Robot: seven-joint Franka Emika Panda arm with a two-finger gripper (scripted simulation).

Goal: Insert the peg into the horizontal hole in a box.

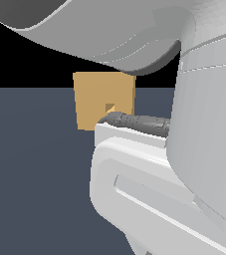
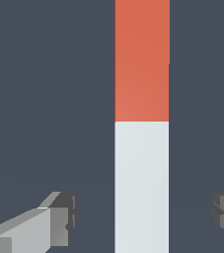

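Nearest the wrist camera, the gripper (image 2: 143,217) stands open, its fingers (image 2: 59,217) set well apart on either side of the peg (image 2: 141,123), touching neither face. The peg lies flat on the desk, ungrasped. If the jaws close off-centre, the bar may twist and enter crooked. Farthest off, by the desk's far edge, the box (image 1: 97,97) stands upright; its hole (image 1: 109,107) is narrow, so a tilted peg would jam.

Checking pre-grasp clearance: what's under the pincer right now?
In the wrist view the peg lies on the dark floor below the open pincer, between its fingers, untouched. The peg's ends run out of frame. The exterior view hides it behind the arm.
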